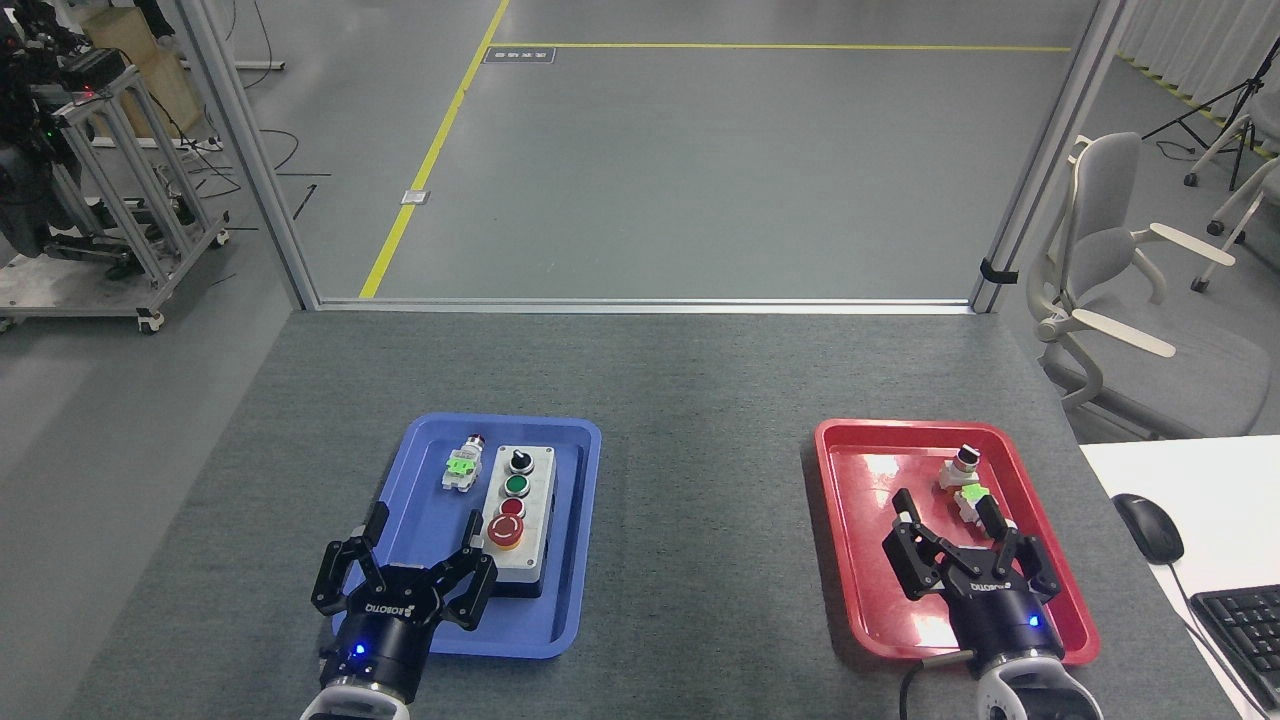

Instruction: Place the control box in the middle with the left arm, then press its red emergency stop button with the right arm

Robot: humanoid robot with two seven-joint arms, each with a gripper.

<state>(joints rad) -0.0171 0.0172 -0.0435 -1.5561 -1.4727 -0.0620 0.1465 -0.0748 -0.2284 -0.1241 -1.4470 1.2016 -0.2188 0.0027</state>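
The light-grey control box [520, 512] lies lengthwise in the blue tray [425, 455], at its right side. Its red emergency stop button [506, 530] with the yellow collar is at the near end, below the green button and the black knob. My left gripper [420, 545] hovers open over the near left part of the blue tray, just left of the box's near end, holding nothing. My right gripper [950, 530], with a cable at its wrist, is open over the red tray [850, 520]. The bare grey tabletop [705, 520] lies between the two trays.
A small white-and-green switch part [462, 468] lies in the blue tray left of the box. Two similar parts [965, 480] sit in the red tray just beyond my right gripper. A white desk with a mouse [1148, 527] and keyboard [1245, 630] stands at the right.
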